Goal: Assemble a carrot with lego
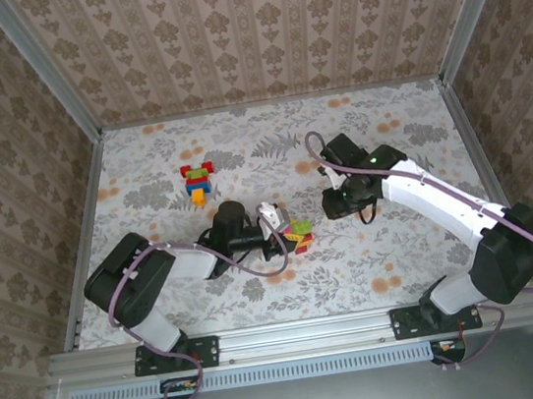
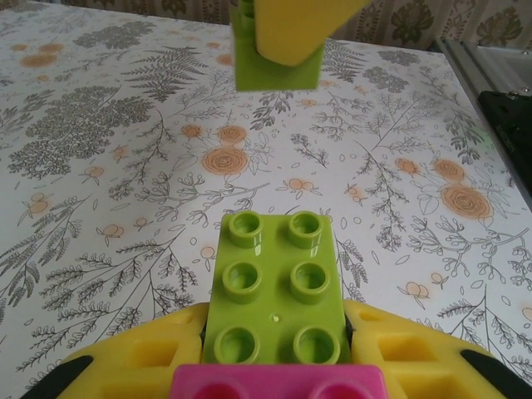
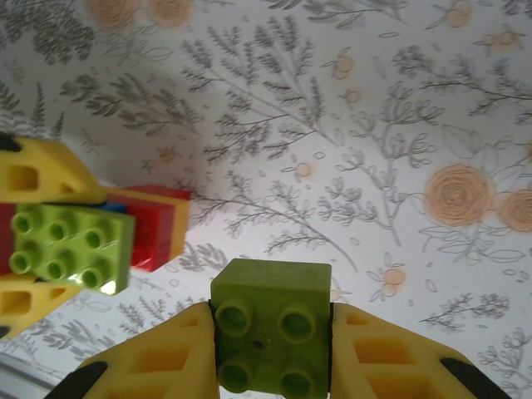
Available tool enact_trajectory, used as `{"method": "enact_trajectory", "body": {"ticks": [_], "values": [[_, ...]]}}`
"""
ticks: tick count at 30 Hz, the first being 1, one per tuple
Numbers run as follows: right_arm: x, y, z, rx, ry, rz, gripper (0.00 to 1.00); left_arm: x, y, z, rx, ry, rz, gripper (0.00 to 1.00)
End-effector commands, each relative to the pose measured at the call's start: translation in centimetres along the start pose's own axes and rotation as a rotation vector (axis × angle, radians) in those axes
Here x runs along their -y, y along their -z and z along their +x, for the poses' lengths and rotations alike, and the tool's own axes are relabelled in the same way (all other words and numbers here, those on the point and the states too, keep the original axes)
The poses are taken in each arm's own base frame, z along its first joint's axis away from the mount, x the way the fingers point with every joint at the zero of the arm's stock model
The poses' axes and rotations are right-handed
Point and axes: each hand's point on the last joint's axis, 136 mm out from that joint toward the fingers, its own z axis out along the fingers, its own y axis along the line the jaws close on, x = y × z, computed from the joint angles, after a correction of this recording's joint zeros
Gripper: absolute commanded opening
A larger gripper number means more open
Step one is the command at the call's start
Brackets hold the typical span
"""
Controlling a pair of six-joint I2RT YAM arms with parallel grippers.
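ahead of my left gripper [image 2: 278,362], clenched on an oblong light green plastic brick [image 2: 278,274], my right gripper [image 3: 273,370] grasps a square green brick [image 3: 270,320].

No text, label, brand, number or sign could be read anywhere. The hollow studs of the glossy light green oblong plastic brick [image 2: 278,291] bore no legible lettering, and neither did those of the light green square plastic brick [image 3: 270,332]. The white floral-patterned tabletop [image 2: 125,166] around the oblong brick carried only printed leaves and flowers.
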Motion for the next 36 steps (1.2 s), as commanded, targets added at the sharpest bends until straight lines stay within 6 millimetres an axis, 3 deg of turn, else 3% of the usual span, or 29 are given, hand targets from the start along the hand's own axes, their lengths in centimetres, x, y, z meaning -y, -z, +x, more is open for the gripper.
{"method": "enact_trajectory", "body": {"ticks": [1, 6, 15, 36], "values": [[-0.9, 0.5, -0.2, -0.004, -0.028, 0.006, 0.20, -0.3, -0.1, 0.9, -0.009, -0.015, -0.009, 0.33], [-2.0, 0.7, -0.5, 0.002, -0.048, 0.000, 0.20, -0.3, -0.1, 1.4, -0.027, -0.024, -0.029, 0.32], [-4.0, -0.6, -1.2, -0.025, -0.055, -0.014, 0.20, -0.5, -0.3, 2.8, -0.070, -0.037, -0.064, 0.31], [-5.6, -2.3, -0.7, -0.014, -0.093, -0.044, 0.19, -0.5, -0.3, 3.6, -0.088, -0.037, -0.070, 0.30]]}}
